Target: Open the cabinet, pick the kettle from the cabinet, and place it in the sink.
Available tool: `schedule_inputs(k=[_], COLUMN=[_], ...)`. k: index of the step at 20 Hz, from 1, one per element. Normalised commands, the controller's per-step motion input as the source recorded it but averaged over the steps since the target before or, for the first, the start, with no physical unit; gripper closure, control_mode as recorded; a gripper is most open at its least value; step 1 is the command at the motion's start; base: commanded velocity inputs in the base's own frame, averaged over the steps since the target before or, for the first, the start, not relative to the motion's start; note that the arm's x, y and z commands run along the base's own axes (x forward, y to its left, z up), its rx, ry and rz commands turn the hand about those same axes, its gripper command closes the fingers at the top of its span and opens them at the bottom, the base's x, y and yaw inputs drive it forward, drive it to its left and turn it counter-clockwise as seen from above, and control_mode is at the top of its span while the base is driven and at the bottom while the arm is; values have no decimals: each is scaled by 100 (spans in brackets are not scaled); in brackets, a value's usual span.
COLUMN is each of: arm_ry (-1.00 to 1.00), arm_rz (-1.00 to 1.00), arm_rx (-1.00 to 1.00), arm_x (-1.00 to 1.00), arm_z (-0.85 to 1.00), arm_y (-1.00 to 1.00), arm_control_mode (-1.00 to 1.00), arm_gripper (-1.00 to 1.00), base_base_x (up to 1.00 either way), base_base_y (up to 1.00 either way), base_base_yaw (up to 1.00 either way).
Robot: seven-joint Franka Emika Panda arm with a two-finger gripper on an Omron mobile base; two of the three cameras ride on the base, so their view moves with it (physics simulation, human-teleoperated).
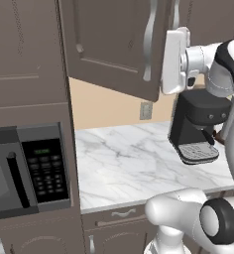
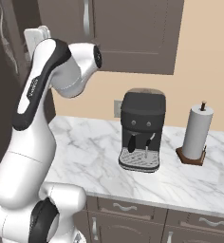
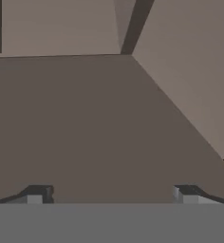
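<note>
So the claw (image 3: 109,195) is spread about as wide as it goes and has nothing in it. Through the hand camera both dark fingertips (image 3: 37,194) sit far apart, pointed at a bare brown inner surface of the cabinet (image 1: 114,44), with a corner seam running off beyond them. The wrist is up at the cabinet, right by the curved silver handles (image 1: 149,39), and the left door looks swung out toward the camera. Can't spot the kettle anywhere from these angles, so no idea where it sits relative to the claw.

Below the cabinet, on the white marble counter (image 2: 85,152), there's a black coffee machine (image 2: 141,129), and a paper towel roll (image 2: 198,133) further right. A microwave (image 1: 27,168) sits in the tall unit to the cabinet's left.
</note>
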Motion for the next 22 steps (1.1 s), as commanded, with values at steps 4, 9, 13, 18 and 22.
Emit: schedule_inputs(k=[4,9,13,18,22], arm_ry=[-1,-8,-10,-6,-4], arm_rz=[3,-4,-11,-15,-15], arm_rx=[-6,-2,0,0,0], arm_x=[-46,-30,-17,-8,-2], arm_z=[0,-4,-9,-11,-12], arm_y=[51,62,63,63,64], arm_control_mode=[-100,-100,-100,-100,-100], arm_gripper=[-100,-100,-100,-100,-100], base_base_x=[0,0,0,0,0], base_base_y=[0,0,0,0,0], base_base_yaw=[0,0,0,0,0])
